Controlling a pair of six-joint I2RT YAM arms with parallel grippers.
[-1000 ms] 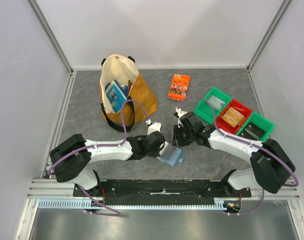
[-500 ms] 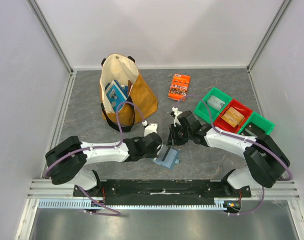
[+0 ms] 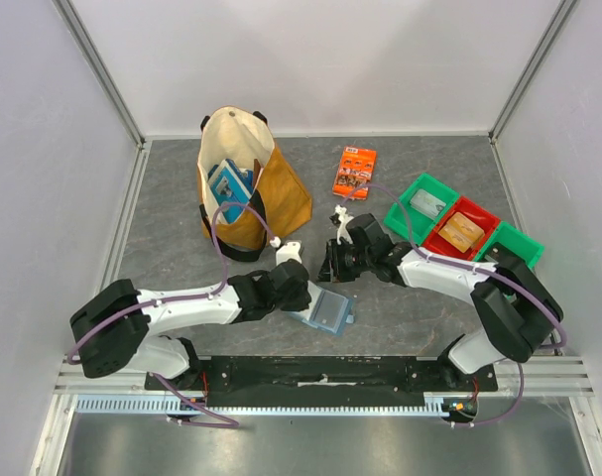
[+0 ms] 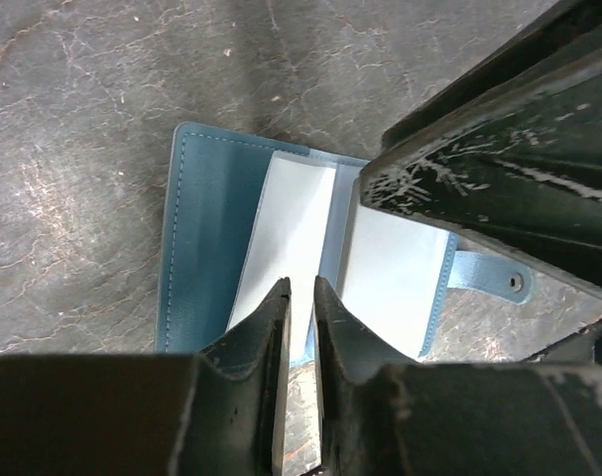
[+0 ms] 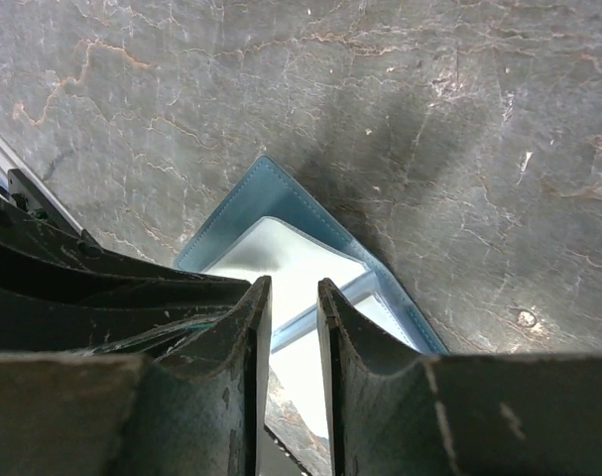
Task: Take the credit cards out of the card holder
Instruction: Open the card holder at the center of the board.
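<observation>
The light-blue card holder (image 3: 327, 311) lies open on the dark table, its pockets glaring white (image 4: 216, 218) (image 5: 271, 198), with a snap tab (image 4: 489, 279) at one side. No credit cards can be made out in its pockets. My left gripper (image 3: 297, 289) (image 4: 301, 288) hovers at the holder's left edge. It is open by a narrow slit with nothing between the fingers. My right gripper (image 3: 332, 264) (image 5: 293, 286) hangs just above the holder's far edge, a little wider open and also empty. Its dark fingers (image 4: 499, 169) cross the left wrist view at the upper right.
A tan tote bag (image 3: 281, 198) holding a blue-and-white box (image 3: 229, 184) stands at the back left. An orange printed packet (image 3: 355, 171) lies at the back centre. At the right is a row of green and red bins (image 3: 416, 186); the red one (image 3: 440, 239) holds a tan-orange flat thing (image 3: 461, 230).
The left gripper has gone from shut to slightly open, and the holder has settled flatter, a little to the left. The right gripper has shifted left and away.
</observation>
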